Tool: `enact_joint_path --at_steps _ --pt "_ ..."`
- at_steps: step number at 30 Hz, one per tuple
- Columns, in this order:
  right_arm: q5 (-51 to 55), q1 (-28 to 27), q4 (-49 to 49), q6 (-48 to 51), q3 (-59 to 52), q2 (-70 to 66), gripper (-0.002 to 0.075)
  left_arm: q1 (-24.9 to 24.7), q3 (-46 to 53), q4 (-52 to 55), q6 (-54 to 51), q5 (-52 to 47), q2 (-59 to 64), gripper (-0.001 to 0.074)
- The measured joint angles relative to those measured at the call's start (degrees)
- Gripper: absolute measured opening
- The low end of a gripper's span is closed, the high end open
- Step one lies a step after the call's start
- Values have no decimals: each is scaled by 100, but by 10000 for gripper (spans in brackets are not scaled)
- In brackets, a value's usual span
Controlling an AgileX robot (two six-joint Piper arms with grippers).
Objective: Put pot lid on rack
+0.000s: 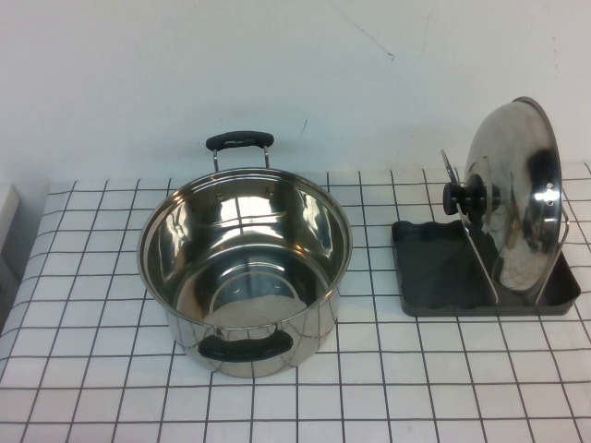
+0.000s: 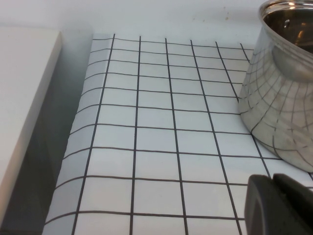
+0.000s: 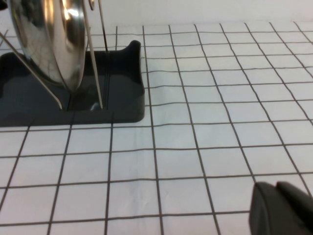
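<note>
The shiny steel pot lid (image 1: 522, 198) with a black knob (image 1: 464, 197) stands on edge in the dark grey rack (image 1: 434, 268), leaning between its wire loops, at the table's right. It also shows in the right wrist view (image 3: 49, 39), standing in the rack (image 3: 29, 105). Neither gripper shows in the high view. My left gripper (image 2: 276, 203) is shut and empty over the cloth beside the pot (image 2: 281, 93). My right gripper (image 3: 279, 208) is shut and empty over the cloth, apart from the rack.
A deep steel pot (image 1: 245, 268) with two black handles stands open at the table's middle. A white gridded cloth (image 1: 92, 369) covers the table. A white wall rises behind. A pale board (image 2: 22, 112) lies beside the cloth's edge in the left wrist view.
</note>
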State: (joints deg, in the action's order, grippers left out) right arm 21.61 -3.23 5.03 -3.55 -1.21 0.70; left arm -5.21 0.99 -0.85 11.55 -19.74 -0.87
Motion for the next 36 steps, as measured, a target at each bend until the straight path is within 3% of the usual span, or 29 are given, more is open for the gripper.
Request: enact_joint_path --at_steps 13,23,36 --pt "0 0 29 0 0 0 -1 0 0 0 -11 0 0 -2" --pt "-8 0 51 875 0 0 -1 0 0 0 -11 0 0 -2" --pt "-34 0 55 984 0 0 -1 0 0 0 -11 0 0 -2"
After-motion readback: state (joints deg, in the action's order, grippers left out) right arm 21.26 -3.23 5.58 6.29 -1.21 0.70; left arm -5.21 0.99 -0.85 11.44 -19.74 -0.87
